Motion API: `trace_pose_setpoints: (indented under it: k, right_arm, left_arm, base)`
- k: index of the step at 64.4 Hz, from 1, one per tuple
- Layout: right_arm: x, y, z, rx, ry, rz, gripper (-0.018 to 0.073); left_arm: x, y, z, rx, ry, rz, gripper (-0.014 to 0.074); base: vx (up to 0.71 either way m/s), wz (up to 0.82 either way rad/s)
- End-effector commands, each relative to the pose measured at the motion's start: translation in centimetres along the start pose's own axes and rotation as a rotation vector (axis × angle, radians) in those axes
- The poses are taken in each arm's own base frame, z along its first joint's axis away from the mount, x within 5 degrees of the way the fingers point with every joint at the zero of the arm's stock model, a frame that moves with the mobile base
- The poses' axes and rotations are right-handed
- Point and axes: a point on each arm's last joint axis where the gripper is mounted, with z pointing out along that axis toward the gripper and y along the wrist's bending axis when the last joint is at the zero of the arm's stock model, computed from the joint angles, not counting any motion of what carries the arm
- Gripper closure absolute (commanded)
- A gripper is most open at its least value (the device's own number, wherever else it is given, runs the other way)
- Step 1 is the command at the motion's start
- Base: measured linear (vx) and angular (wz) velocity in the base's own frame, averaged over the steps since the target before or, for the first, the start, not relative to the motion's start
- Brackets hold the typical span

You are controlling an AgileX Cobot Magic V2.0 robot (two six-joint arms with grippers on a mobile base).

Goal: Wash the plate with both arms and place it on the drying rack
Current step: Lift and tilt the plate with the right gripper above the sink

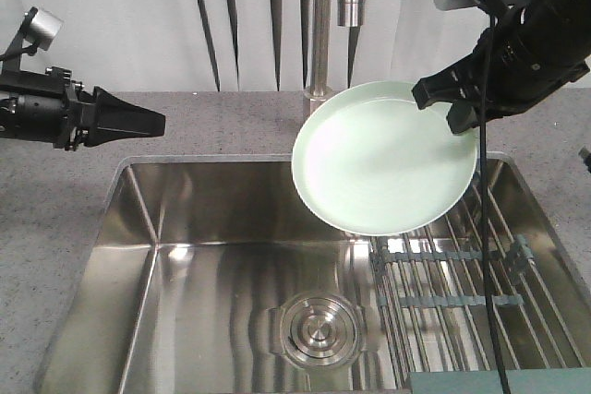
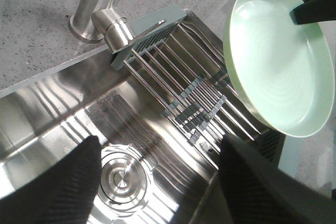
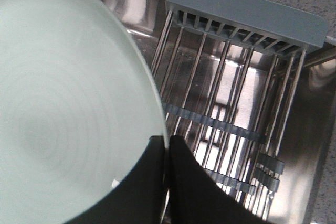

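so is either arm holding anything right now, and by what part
The right gripper pinches the plate by its rim, a finger on each face. The left gripper is open and holds nothing.

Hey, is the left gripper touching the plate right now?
Apart. The front view shows the left gripper at the left of the sink, with a wide stretch of bare basin between it and the plate.
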Motion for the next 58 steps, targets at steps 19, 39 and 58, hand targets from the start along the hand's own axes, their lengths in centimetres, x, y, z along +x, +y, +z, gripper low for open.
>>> trace_pose_setpoints:
  k: [19,39,58]
  right_arm:
    - [-0.5,3.2,-2.0,-0.355,-0.121,-0.045,0.0568]
    - [-3.1,1.4,-1.9,-0.158,-0.405,-0.012,0.0568]
    - [-2.1,-1.2,-1.5,0.126,-0.277,-0.003,0.0568]
  left_arm:
    - [-1.5,-2.4,-1.1,0.063,-0.078,0.034,0.0134]
    - [-1.5,-2.4,-1.1,0.063,-0.078,0.034,0.0134]
    - [-1.5,-2.4,-1.1,0.063,-0.078,0.034,0.0134]
  base:
    - [0.00,0.00]
    - [0.00,0.00]
    - [0.00,0.00]
